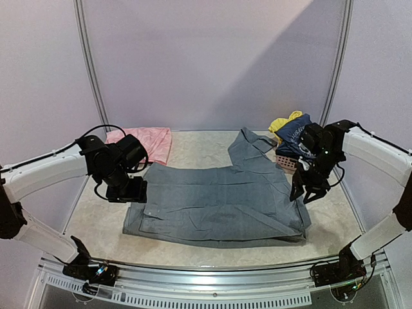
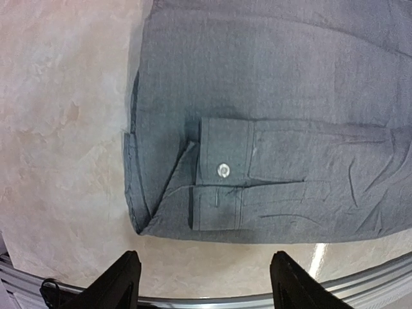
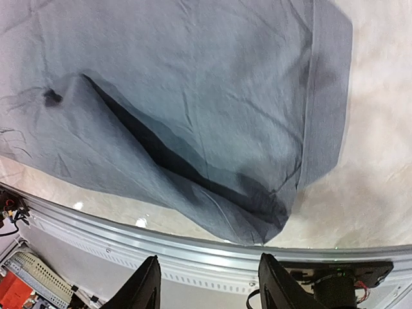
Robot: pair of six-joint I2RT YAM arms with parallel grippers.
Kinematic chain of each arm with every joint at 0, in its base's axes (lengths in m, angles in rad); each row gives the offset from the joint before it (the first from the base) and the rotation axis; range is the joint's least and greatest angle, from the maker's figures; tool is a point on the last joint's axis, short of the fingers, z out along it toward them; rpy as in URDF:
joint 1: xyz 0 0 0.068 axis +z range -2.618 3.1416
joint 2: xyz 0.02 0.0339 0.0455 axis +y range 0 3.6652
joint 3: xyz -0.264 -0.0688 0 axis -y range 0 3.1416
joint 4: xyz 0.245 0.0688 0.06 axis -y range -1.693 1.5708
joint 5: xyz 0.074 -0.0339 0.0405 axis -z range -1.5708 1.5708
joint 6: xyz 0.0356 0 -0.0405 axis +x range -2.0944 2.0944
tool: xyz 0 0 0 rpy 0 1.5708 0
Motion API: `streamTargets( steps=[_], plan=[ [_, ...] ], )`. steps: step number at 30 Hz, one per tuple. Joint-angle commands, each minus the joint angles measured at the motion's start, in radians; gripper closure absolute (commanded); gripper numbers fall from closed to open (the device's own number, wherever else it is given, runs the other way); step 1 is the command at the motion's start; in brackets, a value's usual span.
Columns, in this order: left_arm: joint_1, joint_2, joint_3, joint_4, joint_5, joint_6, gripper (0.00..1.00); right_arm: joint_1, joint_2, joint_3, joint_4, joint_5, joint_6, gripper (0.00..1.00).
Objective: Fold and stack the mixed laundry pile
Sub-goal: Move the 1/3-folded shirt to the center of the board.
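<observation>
Top external view showed the grey collared shirt [image 1: 219, 199] spread flat in the middle of the table [image 1: 96, 222], its long axis running left to right across the surface. A sleeve stuck out at the back right, angled toward the back wall. From where I stood the cloth looked smooth over most of its width, with soft creases near the front edge. In the left wrist view 1 sleeve was folded along the near side, its cuff [image 2: 222, 151] pointing left and showing 1 pale button [image 2: 223, 170]. In the right wrist view a loose fold [image 3: 161, 154] lifted from the near right corner and threw a dark shadow under itself.

The left gripper [image 1: 127, 191] hung at the shirt's left edge with its fingers [image 2: 119, 280] spread apart and nothing between them. The right gripper [image 1: 308, 192] hovered over the shirt's right edge, its 2 fingers [image 3: 145, 286] likewise parted and empty.

At the back right, a navy top [image 1: 294, 136] and a yellow piece [image 1: 282, 122] sat heaped in a pink basket [image 1: 286, 162]. A pink cloth [image 1: 149, 143] lay flat at the back left, well apart from the basket.
</observation>
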Motion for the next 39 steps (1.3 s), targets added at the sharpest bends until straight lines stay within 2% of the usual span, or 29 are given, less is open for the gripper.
streamTargets(
  steps=[1, 7, 11, 18, 28, 39],
  plan=[
    [0.088, 0.073, 0.07, 0.022, -0.004, 0.139, 0.3, -0.004, 0.073, 0.123, 0.002, 0.051, -0.04, 0.47],
    [0.147, 0.249, 0.188, 0.121, 0.08, 0.239, 0.32, -0.005, 0.209, 0.247, 0.154, -0.014, -0.084, 0.48],
    [0.147, 0.394, 0.257, 0.165, 0.147, 0.271, 0.35, -0.004, 0.3, 0.248, 0.266, -0.097, -0.105, 0.51],
    [0.147, 0.535, 0.275, 0.22, 0.189, 0.286, 0.36, -0.004, 0.466, 0.25, 0.332, -0.134, -0.162, 0.54],
    [0.148, 0.51, 0.044, 0.308, 0.176, 0.258, 0.36, -0.004, 0.511, 0.087, 0.401, -0.138, -0.167, 0.55],
    [0.144, 0.41, -0.16, 0.34, 0.167, 0.201, 0.37, -0.004, 0.47, -0.067, 0.417, -0.151, -0.133, 0.57]
  ],
)
